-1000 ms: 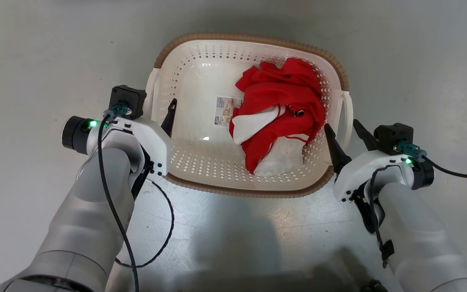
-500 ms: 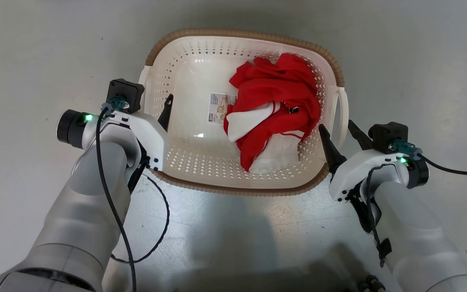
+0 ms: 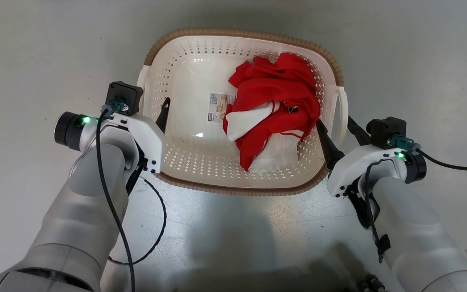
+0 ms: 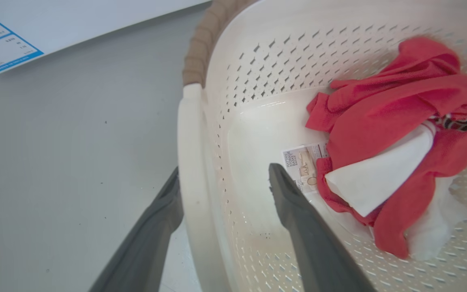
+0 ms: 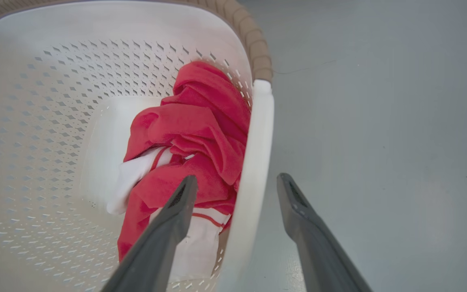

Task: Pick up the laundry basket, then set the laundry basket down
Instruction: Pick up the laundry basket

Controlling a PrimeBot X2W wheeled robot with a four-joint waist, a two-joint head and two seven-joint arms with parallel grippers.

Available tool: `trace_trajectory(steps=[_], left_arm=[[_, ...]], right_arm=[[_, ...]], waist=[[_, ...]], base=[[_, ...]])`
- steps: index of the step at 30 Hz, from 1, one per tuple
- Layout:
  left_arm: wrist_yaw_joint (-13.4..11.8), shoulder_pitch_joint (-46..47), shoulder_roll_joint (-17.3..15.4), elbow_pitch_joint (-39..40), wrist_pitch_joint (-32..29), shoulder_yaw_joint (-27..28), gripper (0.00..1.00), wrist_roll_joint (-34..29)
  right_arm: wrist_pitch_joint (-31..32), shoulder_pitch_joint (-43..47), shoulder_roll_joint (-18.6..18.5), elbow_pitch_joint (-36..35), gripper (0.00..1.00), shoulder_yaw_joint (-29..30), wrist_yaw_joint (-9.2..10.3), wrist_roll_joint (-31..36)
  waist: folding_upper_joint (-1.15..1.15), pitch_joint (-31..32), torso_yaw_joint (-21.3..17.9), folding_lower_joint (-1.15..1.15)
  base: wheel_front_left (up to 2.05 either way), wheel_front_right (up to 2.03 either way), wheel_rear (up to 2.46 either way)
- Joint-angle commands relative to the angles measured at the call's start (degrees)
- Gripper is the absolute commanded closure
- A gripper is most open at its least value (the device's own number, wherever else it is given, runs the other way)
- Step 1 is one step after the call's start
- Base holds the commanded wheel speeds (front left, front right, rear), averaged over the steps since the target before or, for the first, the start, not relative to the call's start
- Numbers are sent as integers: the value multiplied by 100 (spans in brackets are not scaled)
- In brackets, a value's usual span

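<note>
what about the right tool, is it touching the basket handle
Apart. The right wrist view shows the right tool open astride the handle, gaps on both sides.

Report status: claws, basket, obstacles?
Left claw open astride left handle; right claw open astride right handle. Basket on floor, red cloth inside. No obstacle seen.

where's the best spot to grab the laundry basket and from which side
Grip the laundry basket by its two white side handles, one gripper each, coming from the robot's end. The left handle and right handle are thin bars along the rim, so one finger fits inside, one outside. The open left gripper and right gripper straddle them.
</note>
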State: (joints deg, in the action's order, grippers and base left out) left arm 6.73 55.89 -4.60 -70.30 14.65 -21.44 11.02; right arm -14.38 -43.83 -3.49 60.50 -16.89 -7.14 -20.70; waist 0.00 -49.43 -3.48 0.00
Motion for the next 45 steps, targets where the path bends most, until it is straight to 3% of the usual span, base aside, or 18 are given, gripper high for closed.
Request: trace_trajectory(steps=[1,10,11,12,13,25,45], left_arm=[[-43,22,-183,25,35,71,0,24],[-68,27,-191,3,35,11,0,64],[-65,25,-189,-23,32,8,22,77],[-61,31,-187,-48,30,7,100,93],[-64,36,-185,-73,18,8,100,108],[-60,-142,-37,-268,-237,-39,100,297],[26,-907,155,-347,-664,-127,100,780]], right_arm=[[-62,178,61,-28,0,-115,-35,-33],[-62,157,61,-52,0,-128,-35,-35],[-62,154,61,-59,6,-127,-35,-29],[-62,151,61,-70,88,-129,-35,-18],[-62,150,61,-81,100,-135,-35,2],[-62,179,61,174,100,-119,-35,321],[391,81,61,1084,100,-613,-35,279]], waist=[[0,-1,-3,0],[0,-13,-10,0],[0,-17,-13,0],[0,-21,-14,0],[0,-23,-13,0],[0,279,94,0],[0,1628,454,0]], base=[[0,0,0],[0,0,0],[0,0,0],[0,0,0],[0,0,0],[0,0,0],[0,0,0]])
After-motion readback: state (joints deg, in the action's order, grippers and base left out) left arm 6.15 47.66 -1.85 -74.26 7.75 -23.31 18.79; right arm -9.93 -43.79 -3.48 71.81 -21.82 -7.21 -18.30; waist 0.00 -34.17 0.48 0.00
